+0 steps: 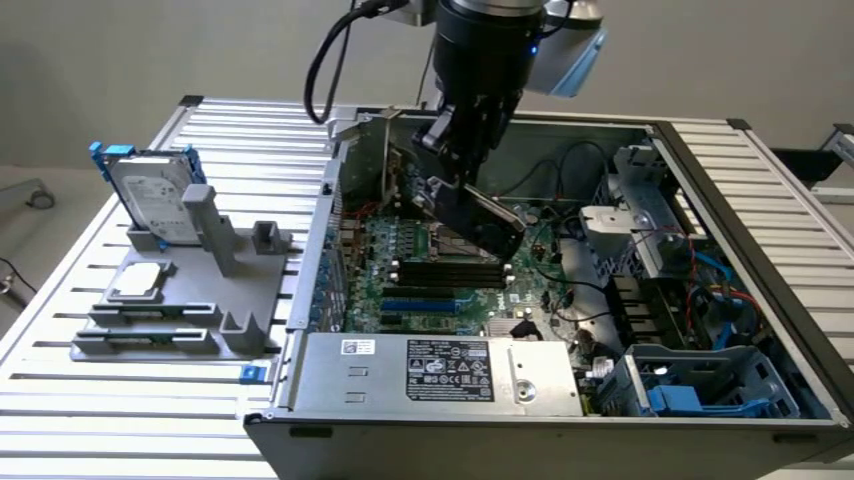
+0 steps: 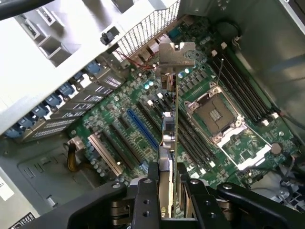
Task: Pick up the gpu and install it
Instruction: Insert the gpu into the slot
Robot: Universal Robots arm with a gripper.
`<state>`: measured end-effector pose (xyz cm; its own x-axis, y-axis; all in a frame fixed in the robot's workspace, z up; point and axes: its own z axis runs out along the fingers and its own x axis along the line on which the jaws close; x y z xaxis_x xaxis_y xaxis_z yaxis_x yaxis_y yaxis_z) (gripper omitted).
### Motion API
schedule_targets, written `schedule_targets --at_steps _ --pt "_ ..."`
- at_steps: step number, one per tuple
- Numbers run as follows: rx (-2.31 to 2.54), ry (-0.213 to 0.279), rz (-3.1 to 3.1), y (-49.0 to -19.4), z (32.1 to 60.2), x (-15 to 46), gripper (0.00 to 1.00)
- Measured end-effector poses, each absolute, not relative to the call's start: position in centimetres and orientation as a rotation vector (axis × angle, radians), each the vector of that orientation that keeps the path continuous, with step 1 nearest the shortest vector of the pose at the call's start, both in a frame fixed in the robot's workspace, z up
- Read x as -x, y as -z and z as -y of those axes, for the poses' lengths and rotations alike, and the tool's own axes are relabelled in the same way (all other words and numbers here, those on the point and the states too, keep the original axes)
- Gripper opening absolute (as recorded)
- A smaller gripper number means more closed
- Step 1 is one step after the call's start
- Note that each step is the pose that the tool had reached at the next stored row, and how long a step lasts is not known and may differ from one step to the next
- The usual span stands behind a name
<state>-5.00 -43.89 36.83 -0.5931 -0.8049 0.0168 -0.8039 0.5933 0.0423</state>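
My gripper point(image 1: 451, 170) hangs inside the open computer case point(image 1: 747, 180), shut on the gpu point(image 1: 483, 218). In the exterior view the card is a black slab slanting down over the green motherboard point(image 1: 400, 262). The wrist view shows the gpu point(image 2: 170, 129) edge-on between my two black fingers point(image 2: 151, 198), with its silver bracket point(image 2: 177, 56) at the far end. My gripper point(image 2: 172, 202) holds it above the motherboard point(image 2: 107, 121), apart from the slots. The blue slot point(image 2: 141, 128) lies just beside the card's line.
A silver hard drive in a blue frame point(image 1: 151, 190) stands on a grey fixture point(image 1: 187, 300) at the exterior view's left. A power supply point(image 1: 441, 370) fills the case's near end, cables and a blue drive cage point(image 1: 707, 388) its right side. The CPU socket point(image 2: 217, 114) lies beside the card.
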Motion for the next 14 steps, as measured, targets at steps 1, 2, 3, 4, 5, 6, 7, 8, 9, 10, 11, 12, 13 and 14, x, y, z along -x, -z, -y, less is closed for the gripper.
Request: schedule_targets --at_steps 1,2,3,4,5,6,7,8,9,10,11,12,13,14 --pt "-1.425 0.046 2.761 -36.8 43.89 5.0 0.26" --pt "-1.45 0.046 2.747 -36.77 43.89 5.01 0.26" --pt "-1.474 0.046 2.734 -36.74 43.89 5.0 0.26" --pt "-1.499 0.045 2.72 -36.72 43.89 5.0 0.26" --pt "-1.525 0.044 2.705 -36.68 43.89 5.0 0.26" --pt "-1.549 0.044 2.691 -36.64 43.89 5.01 0.26" --pt "-1.574 0.043 2.677 -36.59 43.89 5.01 0.26" --pt "-1.598 0.043 2.663 -36.5 43.89 5.01 0.26" --pt "-1.621 0.043 2.649 -36.41 43.89 5.01 0.26" --pt "-1.645 0.042 2.633 -36.31 43.89 5.01 0.26" --pt "-1.67 0.041 2.617 -36.2 43.89 5.01 0.26" --pt "-1.693 0.04 2.602 -36.09 43.89 5.01 0.26" --pt "-1.717 0.039 2.587 -35.98 43.89 5.01 0.26" --pt "-1.74 0.038 2.572 -35.88 43.89 5.01 0.26"
